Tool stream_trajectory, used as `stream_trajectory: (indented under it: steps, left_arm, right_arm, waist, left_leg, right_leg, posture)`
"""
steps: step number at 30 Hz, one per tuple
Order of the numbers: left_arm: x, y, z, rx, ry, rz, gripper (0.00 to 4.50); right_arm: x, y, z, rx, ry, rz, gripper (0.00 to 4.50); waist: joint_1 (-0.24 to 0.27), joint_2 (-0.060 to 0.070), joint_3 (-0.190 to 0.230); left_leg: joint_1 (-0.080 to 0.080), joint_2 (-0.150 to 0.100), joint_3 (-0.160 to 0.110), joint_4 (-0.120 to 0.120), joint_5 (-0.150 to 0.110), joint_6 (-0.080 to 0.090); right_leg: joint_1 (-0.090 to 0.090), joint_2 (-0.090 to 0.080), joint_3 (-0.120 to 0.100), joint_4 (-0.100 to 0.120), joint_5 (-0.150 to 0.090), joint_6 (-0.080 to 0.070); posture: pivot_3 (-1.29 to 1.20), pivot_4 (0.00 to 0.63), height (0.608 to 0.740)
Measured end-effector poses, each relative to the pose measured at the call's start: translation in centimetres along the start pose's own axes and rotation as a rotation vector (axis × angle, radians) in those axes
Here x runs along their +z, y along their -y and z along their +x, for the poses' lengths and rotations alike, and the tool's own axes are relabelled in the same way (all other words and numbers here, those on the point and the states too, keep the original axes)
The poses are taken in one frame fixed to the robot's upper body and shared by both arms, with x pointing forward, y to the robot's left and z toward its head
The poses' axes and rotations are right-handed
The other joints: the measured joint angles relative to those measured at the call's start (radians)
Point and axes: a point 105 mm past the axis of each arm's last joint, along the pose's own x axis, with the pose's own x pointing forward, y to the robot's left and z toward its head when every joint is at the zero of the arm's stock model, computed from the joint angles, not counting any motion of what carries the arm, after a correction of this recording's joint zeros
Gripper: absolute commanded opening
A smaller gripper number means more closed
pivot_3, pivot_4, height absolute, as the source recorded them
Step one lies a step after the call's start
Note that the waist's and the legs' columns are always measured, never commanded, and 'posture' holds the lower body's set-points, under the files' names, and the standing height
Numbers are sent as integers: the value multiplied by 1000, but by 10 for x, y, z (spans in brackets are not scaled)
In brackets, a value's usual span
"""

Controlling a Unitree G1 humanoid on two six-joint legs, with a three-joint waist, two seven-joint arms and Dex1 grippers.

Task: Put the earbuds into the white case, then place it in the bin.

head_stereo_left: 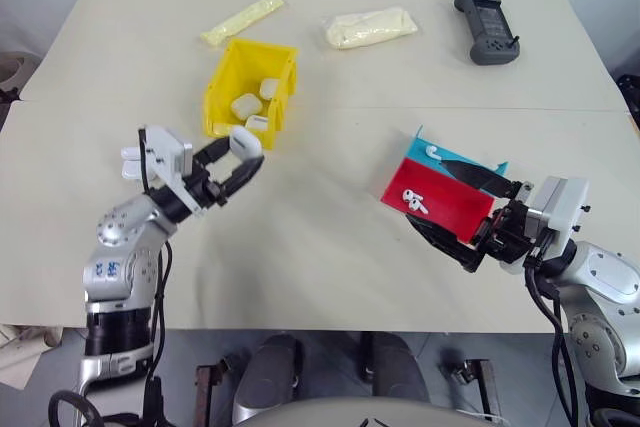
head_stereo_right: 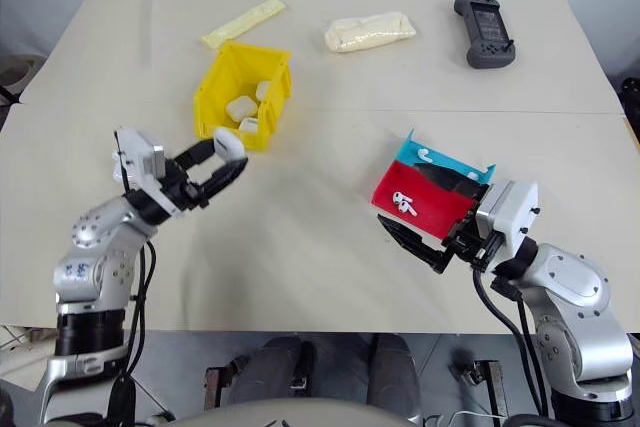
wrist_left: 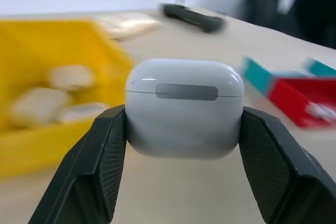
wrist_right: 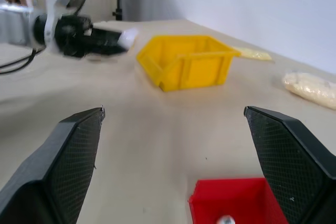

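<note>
The left gripper (head_stereo_left: 243, 155) clamps the smooth, glossy, rounded white case (wrist_left: 184, 107), lid closed, between 2 textured black fingers (wrist_left: 102, 163), just beside the yellow plastic bin (head_stereo_left: 225, 97). The right gripper (wrist_right: 173, 150) gapes wide, empty, over the red tray (head_stereo_left: 440, 197) holding earbuds (head_stereo_left: 413, 198).

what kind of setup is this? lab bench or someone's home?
Most likely a lab or test bench, not a home: a plain cream table against a bare wall, laid out with sorting props, a yellow bin holding white cases and a red and blue tray, plus a dark handheld controller at the far edge.
</note>
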Motion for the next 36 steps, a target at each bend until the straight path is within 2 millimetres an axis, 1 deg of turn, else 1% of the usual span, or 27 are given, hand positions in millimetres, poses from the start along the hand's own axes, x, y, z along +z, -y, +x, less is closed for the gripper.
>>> stream_trajectory:
  steps: [1, 3, 5, 7, 10, 13, 15, 17, 18, 19, 20, 23, 26, 28, 31, 33, 34, 36]
  left_arm:
    - [2, -4, 4, 14, -1, 2, 2791]
    - [5, -18, 23, 61, -13, -17, 2791]
    - [8, -34, 39, 126, -35, -16, 2791]
    - [15, -47, 52, 168, -40, 10, 2791]
    - [19, -60, 72, 212, -83, 42, 2791]
    - [19, -64, 82, 221, -101, 62, 2791]
    - [14, -64, 87, 209, -132, 66, 3514]
    - [8, -66, 88, 209, -153, 63, 4013]
    - [9, -65, 88, 204, -151, 68, 4374]
    - [9, -64, 88, 195, -149, 72, 4470]
    - [11, -65, 88, 194, -147, 81, 4470]
    - [19, -61, 79, 159, -134, 145, 4470]
    - [23, -51, 62, 85, -123, 183, 4470]
    - [22, -42, 42, 9, -132, 203, 4470]
    - [18, -28, 7, -115, -166, 213, 4470]
    - [12, -19, -21, -197, -219, 224, 4470]
    - [6, -15, -31, -226, -248, 221, 4470]
    - [-1, -10, -44, -263, -274, 203, 4470]
  right_arm:
    - [-4, 2, -2, -11, -9, 9, 4460]
    - [-11, 3, -4, -23, -30, 17, 4460]
    - [-14, 3, -5, -29, -41, 17, 4460]
    - [-15, 3, -5, -33, -42, 24, 4460]
    - [-17, 1, -3, -36, -39, 36, 4460]
    - [-18, -3, 0, -34, -39, 39, 4460]
    - [-17, -3, 1, -43, -34, 33, 4500]
    - [-14, -5, 4, -40, -26, 27, 4500]
    - [-14, -6, 4, -38, -26, 29, 4500]
    - [-15, -6, 5, -37, -28, 32, 4500]
    - [-15, -7, 5, -37, -28, 33, 4500]
    - [-15, -7, 7, -31, -24, 31, 4500]
    - [-13, -7, 9, -19, -17, 27, 4500]
    - [-14, -6, 9, -5, -24, 25, 4500]
    - [-20, -4, 7, 22, -51, 32, 4500]
    - [-24, -3, 7, 46, -63, 41, 4500]
    - [-26, -2, 6, 52, -71, 44, 4500]
    - [-27, -1, 6, 67, -76, 46, 4500]
  waist:
    - [-2, 0, 0]
    - [0, 0, 0]
    - [-1, -1, 0]
    - [-1, -1, 0]
    - [-4, -1, 0]
    - [-5, -1, 1]
    - [-4, -2, 1]
    - [-4, -2, 1]
    - [-4, -2, 1]
    - [-4, -2, 1]
    - [-4, -2, 1]
    - [-7, -2, 1]
    - [-9, -2, 1]
    - [-14, -2, 1]
    - [-25, -2, 1]
    - [-28, -2, 1]
    - [-28, -2, 1]
    - [-20, -2, 1]
  left_leg:
    - [0, 0, 0, -1, 0, 0]
    - [0, 0, 0, -1, 0, 0]
    - [0, 0, 1, 0, 0, 0]
    - [0, 0, 1, -1, 0, 0]
    - [0, 0, 3, -1, 0, 0]
    - [0, 0, 4, -1, 0, 0]
    - [0, 0, 5, -1, 0, 0]
    - [0, 0, 6, -1, 0, 0]
    - [0, 0, 7, -1, 0, 0]
    - [0, 0, 7, -1, 0, 0]
    - [0, 1, 7, -1, 0, 0]
    - [0, 1, 6, -1, 0, 0]
    - [0, 2, 4, -1, 0, 0]
    - [0, 2, 3, -1, 0, -1]
    - [0, 3, 3, -1, 0, -1]
    - [1, 5, 3, -1, 0, -1]
    - [1, 6, 3, -1, 0, -1]
    - [1, 6, 2, -1, 0, -1]
  right_leg:
    - [0, 0, 0, 0, 0, 0]
    - [-1, 1, -1, 0, 0, 0]
    - [-1, 1, 0, 0, 0, 0]
    - [-1, 1, 0, 0, 0, 0]
    - [-1, 1, -1, 0, 0, 0]
    - [-2, 1, -1, 0, 0, 0]
    - [-2, 1, -1, 0, 0, 0]
    - [-2, 1, -1, 0, 0, 0]
    - [-2, 1, -1, 0, 0, 0]
    - [-2, 1, -1, 0, 0, 0]
    - [-2, 1, -1, 0, 0, 0]
    - [-2, 1, -1, 0, 0, 0]
    - [-2, 1, -1, 0, 0, 0]
    - [-2, 1, -1, 0, 0, 0]
    - [-2, 1, 0, 0, 0, 0]
    - [-2, 0, 0, 0, 0, 0]
    - [-2, 0, 0, 0, 0, 0]
    - [-1, 0, -1, 0, 0, 0]
  posture:
    - [0, 150, 740]
    - [0, 150, 740]
    - [0, 150, 740]
    - [0, 150, 740]
    - [0, 150, 740]
    - [0, 150, 740]
    - [0, 150, 740]
    - [0, 150, 740]
    - [0, 150, 740]
    - [0, 150, 740]
    - [0, 150, 740]
    - [0, 150, 740]
    - [0, 150, 740]
    - [0, 150, 740]
    - [0, 150, 740]
    - [0, 150, 740]
    - [0, 150, 740]
    - [0, 150, 740]
